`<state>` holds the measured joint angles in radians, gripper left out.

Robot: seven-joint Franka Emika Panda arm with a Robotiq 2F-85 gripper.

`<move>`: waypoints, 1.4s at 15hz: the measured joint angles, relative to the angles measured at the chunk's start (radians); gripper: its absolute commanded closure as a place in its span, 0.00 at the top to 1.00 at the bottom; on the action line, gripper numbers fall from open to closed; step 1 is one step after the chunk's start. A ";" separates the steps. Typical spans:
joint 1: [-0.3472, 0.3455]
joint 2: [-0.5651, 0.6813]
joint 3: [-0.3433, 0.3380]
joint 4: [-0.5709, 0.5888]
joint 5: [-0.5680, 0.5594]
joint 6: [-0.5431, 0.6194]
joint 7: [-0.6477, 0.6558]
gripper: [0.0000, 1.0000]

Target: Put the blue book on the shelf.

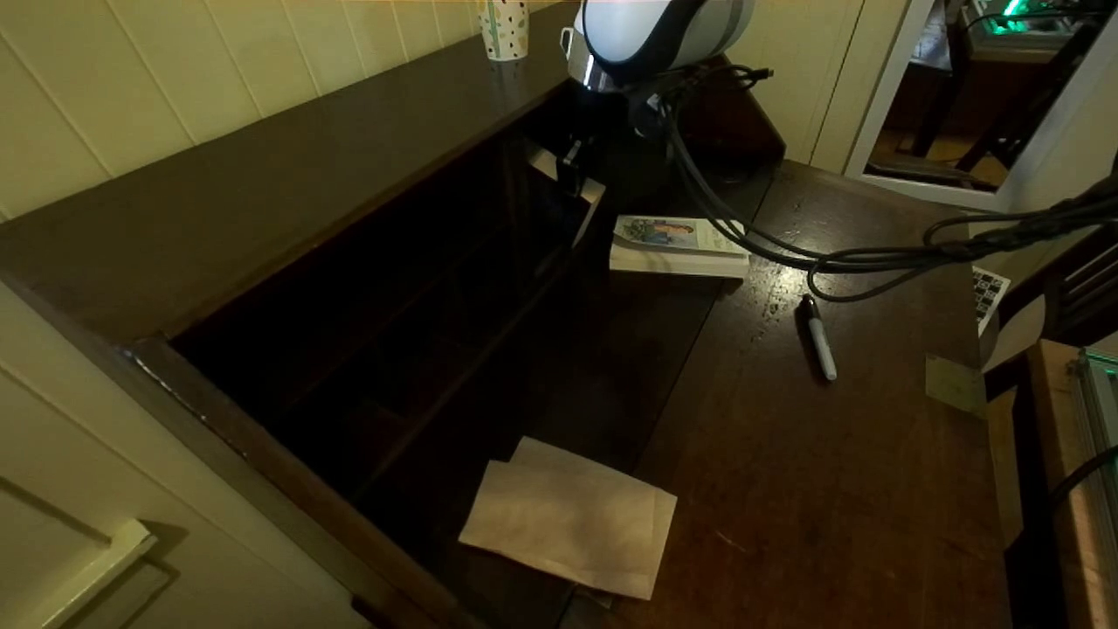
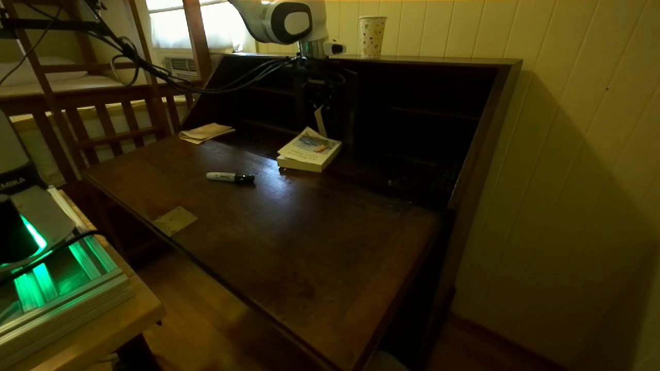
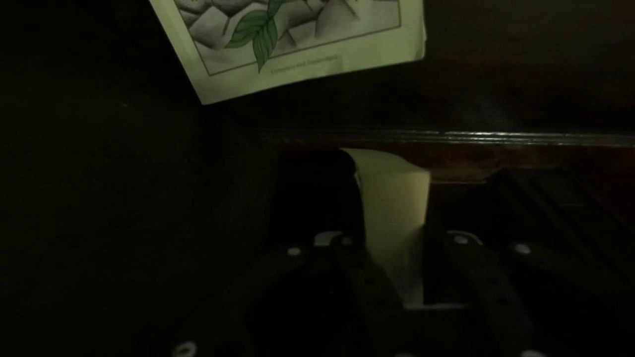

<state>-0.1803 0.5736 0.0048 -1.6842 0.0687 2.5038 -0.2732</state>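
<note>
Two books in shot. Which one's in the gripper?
The blue book, pale page edges showing between the jaws of the gripper. The illustrated white-covered book lies flat on the desk, apart from the gripper.

Wrist view: lighting poor. Black two-fingered gripper (image 3: 395, 210) clamped on a thin rectangular blue book (image 3: 394, 198), its pale paper page edges exposed, its cover lost in shadow. Rectangular white-covered book (image 3: 307, 49) with printed green leaves and grey stones observed beyond, partly in view, apart from the gripper. Glossy straight dark-brown wooden edge (image 3: 496, 137) runs between the two books.
</note>
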 measured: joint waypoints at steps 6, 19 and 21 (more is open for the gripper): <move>0.002 0.000 -0.006 0.003 0.007 -0.005 0.027 0.07; -0.070 0.015 0.039 0.045 0.077 -0.119 -0.051 0.10; -0.070 0.018 0.038 0.052 0.077 -0.126 -0.051 0.07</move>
<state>-0.2507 0.5920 0.0430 -1.6319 0.1461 2.3779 -0.3239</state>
